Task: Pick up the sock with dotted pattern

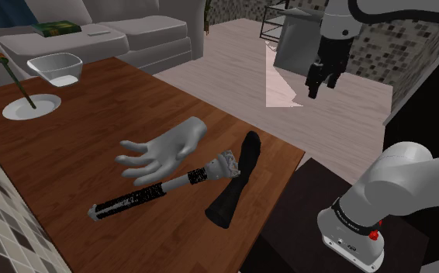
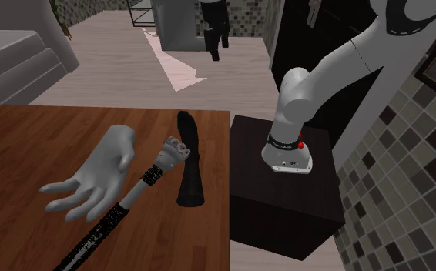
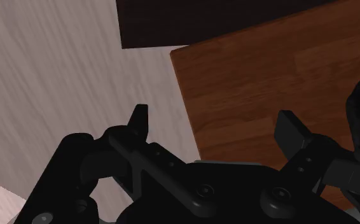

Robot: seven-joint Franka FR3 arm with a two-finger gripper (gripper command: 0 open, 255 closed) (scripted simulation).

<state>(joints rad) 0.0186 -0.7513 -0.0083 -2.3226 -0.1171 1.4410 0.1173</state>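
Gripper (image 1: 323, 87): fingers wide apart, empty, raised above floor (image 1: 233, 70) beyond table (image 1: 78, 147) edge. Dotted sock (image 1: 152, 190): flat on table, near stand-side edge, between grey glove (image 1: 160, 147) and black sock (image 1: 237, 182); cuff end just beside black sock.

Grey glove (image 1: 164, 147) and black sock (image 1: 237, 186) crowd the dotted sock (image 1: 144, 192).

Things on the surface (image 1: 94, 116)
A glove (image 1: 160, 147) lies beside one sock (image 1: 164, 186); a second sock (image 1: 237, 182) touches its end, nearer the stand (image 1: 303, 225); bowl (image 1: 55, 68) and plate (image 1: 43, 105) well away from them.
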